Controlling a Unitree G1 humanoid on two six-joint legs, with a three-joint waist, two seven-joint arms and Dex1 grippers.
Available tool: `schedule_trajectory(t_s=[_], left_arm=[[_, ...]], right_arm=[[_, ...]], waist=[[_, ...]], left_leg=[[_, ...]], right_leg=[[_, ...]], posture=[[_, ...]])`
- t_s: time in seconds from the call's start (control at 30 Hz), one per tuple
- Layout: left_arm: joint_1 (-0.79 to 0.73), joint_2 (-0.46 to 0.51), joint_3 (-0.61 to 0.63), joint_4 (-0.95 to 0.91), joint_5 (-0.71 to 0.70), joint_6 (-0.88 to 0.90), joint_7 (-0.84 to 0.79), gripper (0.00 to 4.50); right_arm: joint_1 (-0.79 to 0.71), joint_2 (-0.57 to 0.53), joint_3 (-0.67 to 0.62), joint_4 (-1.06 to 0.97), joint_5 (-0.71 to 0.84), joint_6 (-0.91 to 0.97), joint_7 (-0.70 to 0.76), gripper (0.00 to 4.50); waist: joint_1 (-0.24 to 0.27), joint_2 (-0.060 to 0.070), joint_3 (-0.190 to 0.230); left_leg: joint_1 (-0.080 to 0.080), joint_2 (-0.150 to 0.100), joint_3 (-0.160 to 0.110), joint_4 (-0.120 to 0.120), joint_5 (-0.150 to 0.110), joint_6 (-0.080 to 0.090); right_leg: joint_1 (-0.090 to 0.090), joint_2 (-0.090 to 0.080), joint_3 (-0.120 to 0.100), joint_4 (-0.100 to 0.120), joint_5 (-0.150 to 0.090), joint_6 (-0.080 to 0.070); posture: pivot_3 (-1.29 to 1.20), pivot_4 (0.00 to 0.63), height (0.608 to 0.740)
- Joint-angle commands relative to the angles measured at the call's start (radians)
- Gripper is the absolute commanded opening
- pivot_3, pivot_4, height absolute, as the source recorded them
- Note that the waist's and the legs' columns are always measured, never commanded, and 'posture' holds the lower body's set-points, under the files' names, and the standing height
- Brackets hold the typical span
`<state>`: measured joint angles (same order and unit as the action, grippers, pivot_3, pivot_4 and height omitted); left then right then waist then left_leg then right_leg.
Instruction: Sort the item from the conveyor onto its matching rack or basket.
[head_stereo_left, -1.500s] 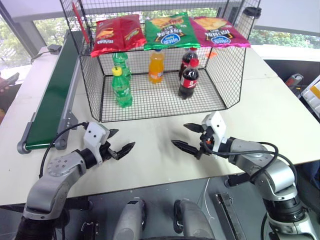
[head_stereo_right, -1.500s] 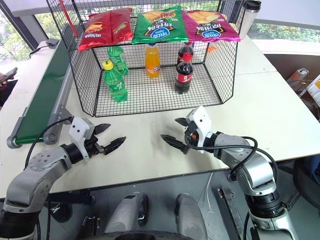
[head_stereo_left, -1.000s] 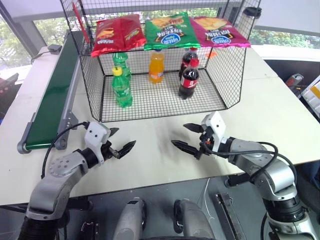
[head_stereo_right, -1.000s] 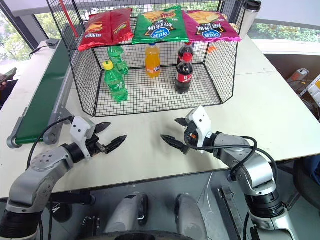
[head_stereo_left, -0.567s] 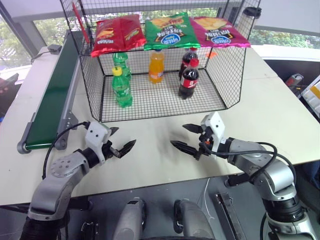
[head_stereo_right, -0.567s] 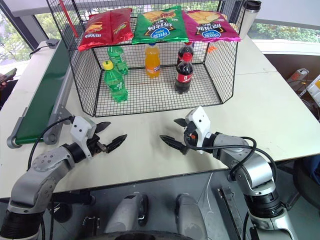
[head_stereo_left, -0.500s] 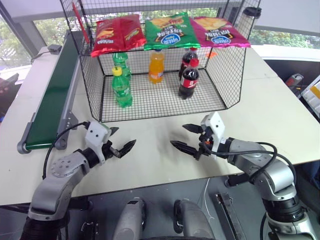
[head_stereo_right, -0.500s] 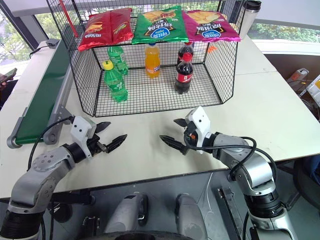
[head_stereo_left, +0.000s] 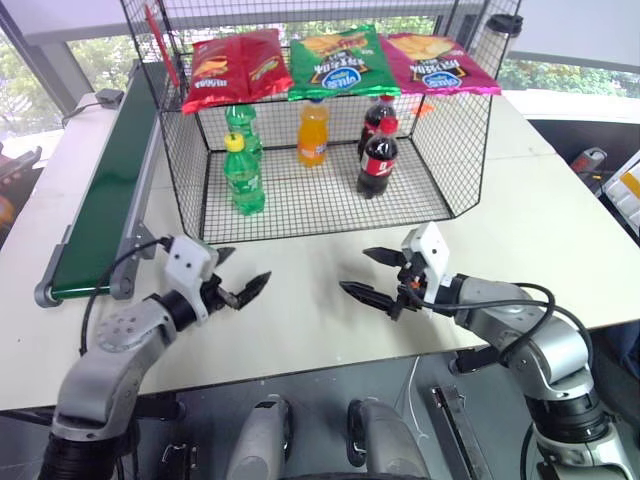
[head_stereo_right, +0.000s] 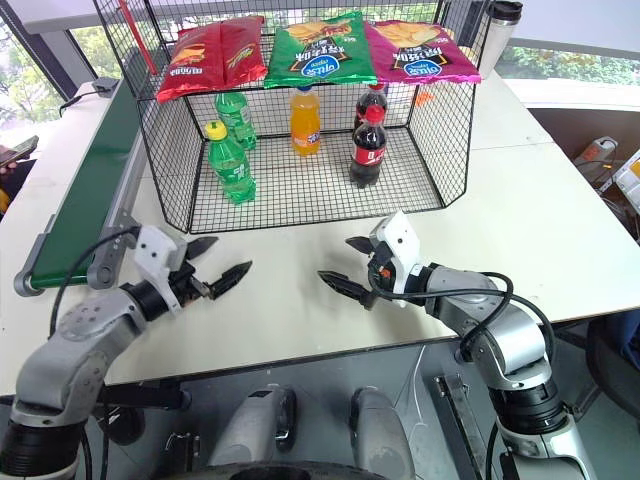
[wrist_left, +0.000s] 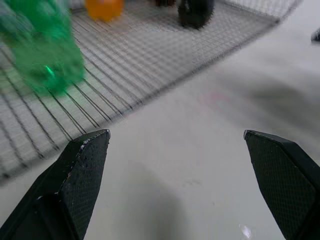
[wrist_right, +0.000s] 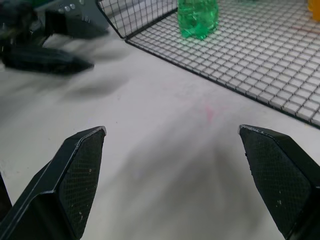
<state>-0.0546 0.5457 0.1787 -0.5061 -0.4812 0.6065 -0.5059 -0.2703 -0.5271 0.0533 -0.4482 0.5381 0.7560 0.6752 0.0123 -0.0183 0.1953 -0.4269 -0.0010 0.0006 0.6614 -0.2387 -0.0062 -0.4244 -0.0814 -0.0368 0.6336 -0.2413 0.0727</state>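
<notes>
Left gripper (head_stereo_left: 238, 275) and right gripper (head_stereo_left: 372, 273), both spread wide and empty, hover over the white table (head_stereo_left: 300, 320) at lower centre, below the black wire-mesh cage (head_stereo_left: 320, 130).

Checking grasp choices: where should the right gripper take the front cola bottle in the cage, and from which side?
Probably the front cola bottle at its labelled middle, coming level through the open front of the cage. It stands upright; mesh walls close the sides and the chip bags cover the top.
</notes>
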Motion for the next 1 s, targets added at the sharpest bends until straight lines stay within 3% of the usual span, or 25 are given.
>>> schedule_trajectory(t_s=[0.03,0.37,1.0], left_arm=[[-0.014,0.035,0.111,-0.052,-0.056,0.027,0.011,4.50],[0.061,0.087,0.307,0.002,-0.090,0.049,0.024,4.50],[0.093,0.095,0.358,-0.007,-0.076,0.048,0.079,4.50]], right_arm=[[-0.044,0.001,-0.012,-0.035,0.037,-0.001,0.019,4.40],[-0.137,0.024,0.016,-0.011,0.056,-0.008,0.036,4.40],[-0.152,0.035,0.028,0.019,0.042,-0.027,0.072,4.40]], waist=[[-0.002,0.000,0.000],[-0.002,0.000,0.000],[-0.001,0.000,0.000]], left_leg=[[0.000,0.000,0.000,0.000,0.000,0.000],[0.000,0.000,0.000,0.000,0.000,0.000],[0.000,0.000,0.000,0.000,0.000,0.000]], right_leg=[[0.000,0.000,0.000,0.000,0.000,0.000],[0.000,0.002,0.000,0.000,0.000,0.000],[0.000,-0.001,0.000,0.000,0.000,-0.001]], posture=[[0.00,0.150,0.739],[0.00,0.150,0.739],[0.00,0.150,0.739]])
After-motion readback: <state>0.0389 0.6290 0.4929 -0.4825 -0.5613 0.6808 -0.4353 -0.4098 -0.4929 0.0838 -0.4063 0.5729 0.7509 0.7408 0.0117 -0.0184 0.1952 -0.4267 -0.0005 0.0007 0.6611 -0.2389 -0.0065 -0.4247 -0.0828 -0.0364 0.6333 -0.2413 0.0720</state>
